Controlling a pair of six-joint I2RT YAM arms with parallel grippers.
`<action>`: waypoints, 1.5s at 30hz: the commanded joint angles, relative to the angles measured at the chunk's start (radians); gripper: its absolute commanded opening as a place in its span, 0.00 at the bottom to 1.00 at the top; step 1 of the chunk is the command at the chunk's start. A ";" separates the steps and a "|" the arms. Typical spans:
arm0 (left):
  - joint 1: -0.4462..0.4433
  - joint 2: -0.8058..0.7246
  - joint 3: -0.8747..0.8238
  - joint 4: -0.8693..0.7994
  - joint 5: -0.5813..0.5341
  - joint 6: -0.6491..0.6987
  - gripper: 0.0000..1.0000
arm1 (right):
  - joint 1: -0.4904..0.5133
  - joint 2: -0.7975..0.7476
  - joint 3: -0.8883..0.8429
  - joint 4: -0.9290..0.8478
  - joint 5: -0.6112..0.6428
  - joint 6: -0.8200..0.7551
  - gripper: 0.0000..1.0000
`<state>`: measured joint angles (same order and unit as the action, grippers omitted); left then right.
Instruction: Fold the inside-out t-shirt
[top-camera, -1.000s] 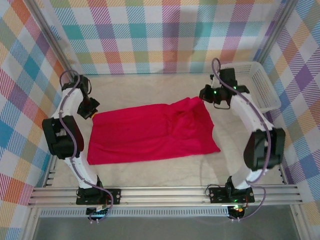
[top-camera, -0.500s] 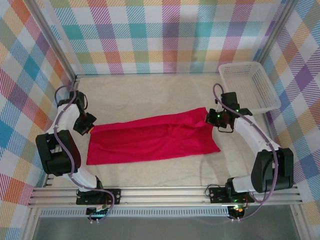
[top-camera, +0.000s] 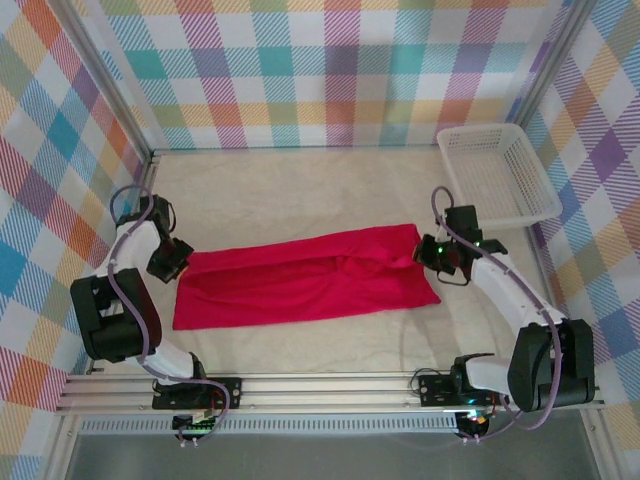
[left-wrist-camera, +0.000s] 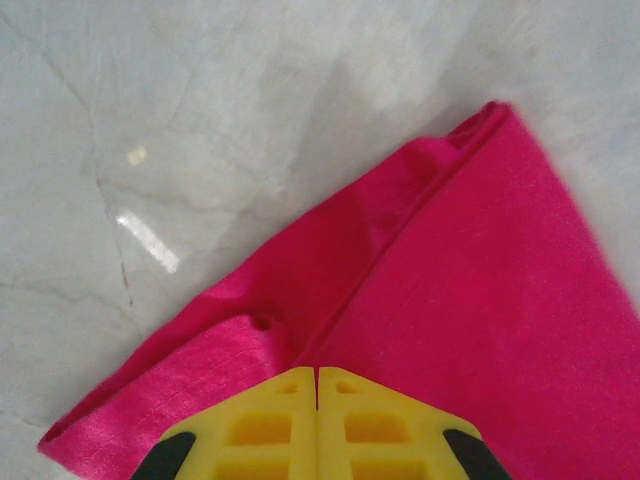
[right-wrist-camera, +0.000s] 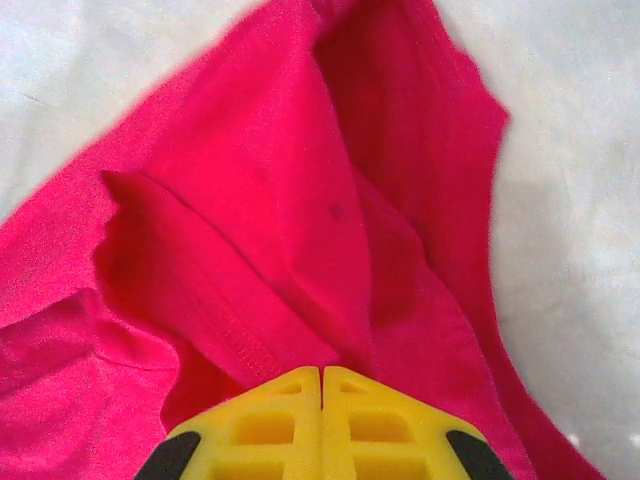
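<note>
The inside-out t-shirt (top-camera: 310, 275) lies as a long red band across the middle of the table (top-camera: 300, 190). The left gripper (top-camera: 176, 262), fingers pressed together, pinches its nine o'clock end. The right gripper (top-camera: 428, 254) likewise nips the three o'clock corner.

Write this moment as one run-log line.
left gripper: shut on t-shirt left end | right gripper: shut on its right end | t-shirt: long flat strip on table | basket: far right
</note>
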<state>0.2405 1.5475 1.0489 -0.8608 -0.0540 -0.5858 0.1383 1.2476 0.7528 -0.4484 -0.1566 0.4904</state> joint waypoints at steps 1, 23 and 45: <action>0.015 -0.016 -0.060 0.035 -0.023 -0.014 0.08 | -0.004 -0.005 -0.077 0.060 0.020 0.088 0.09; -0.156 0.104 -0.008 0.208 0.219 -0.102 0.40 | 0.193 0.399 0.286 0.112 -0.115 -0.115 0.56; -0.149 0.113 0.016 0.194 0.233 -0.096 0.37 | 0.398 0.286 0.045 0.232 -0.079 0.051 0.00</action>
<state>0.0818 1.6756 1.0443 -0.6510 0.1661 -0.6842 0.5030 1.5547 0.8783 -0.2817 -0.2394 0.4671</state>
